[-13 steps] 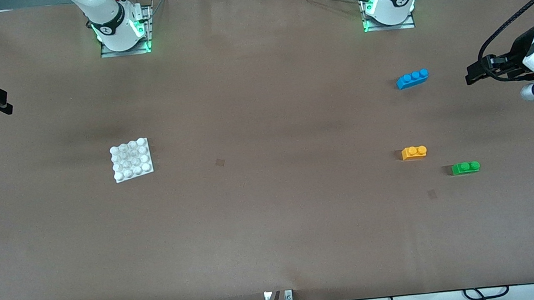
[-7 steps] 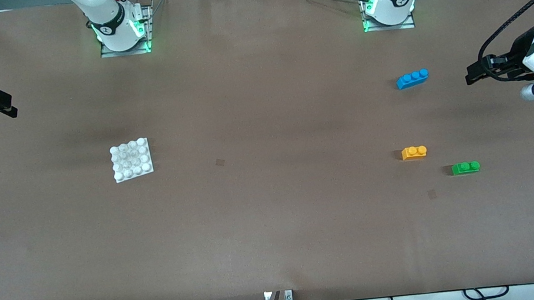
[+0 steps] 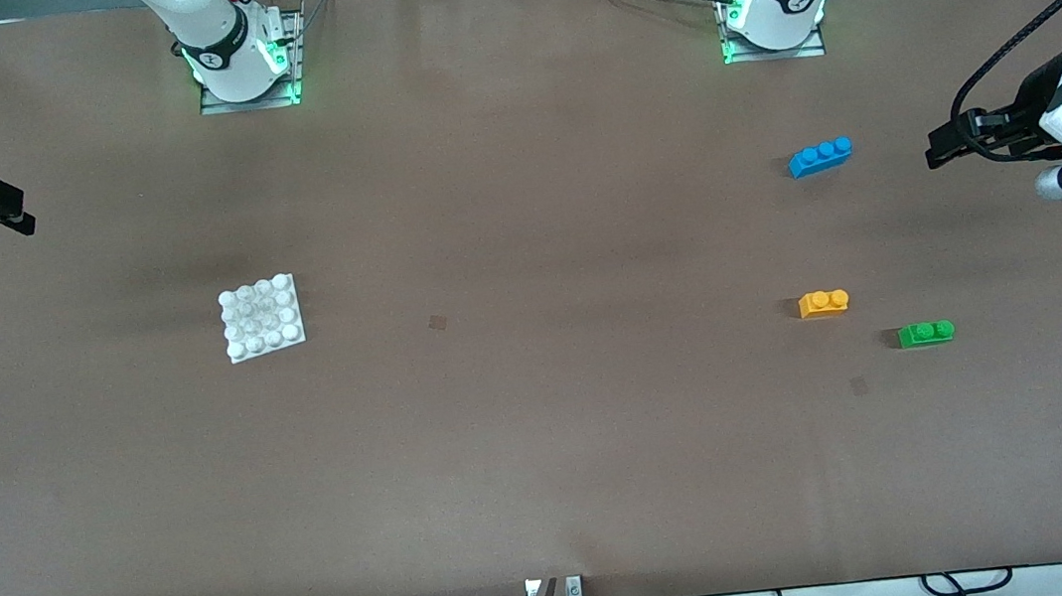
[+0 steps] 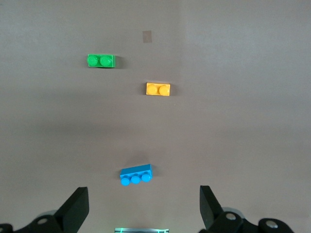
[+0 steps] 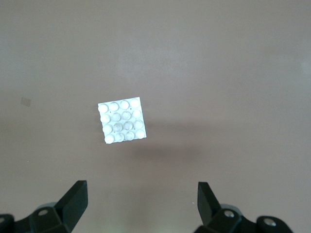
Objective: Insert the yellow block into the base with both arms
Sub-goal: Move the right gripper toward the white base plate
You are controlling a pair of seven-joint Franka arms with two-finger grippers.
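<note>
Your left gripper (image 3: 937, 154), fingers wide and empty, is the one nearer the yellow block (image 3: 824, 303), long axis along the table's length; right gripper (image 5: 141, 206), wide too, hangs above the base (image 3: 262, 317).

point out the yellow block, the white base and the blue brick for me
yellow block (image 3: 824, 303), front view, on its two-stud top.
base (image 3: 262, 317), front view, on the middle of its studded top.
blue brick (image 3: 820, 155), front view, on its middle stud.
</note>
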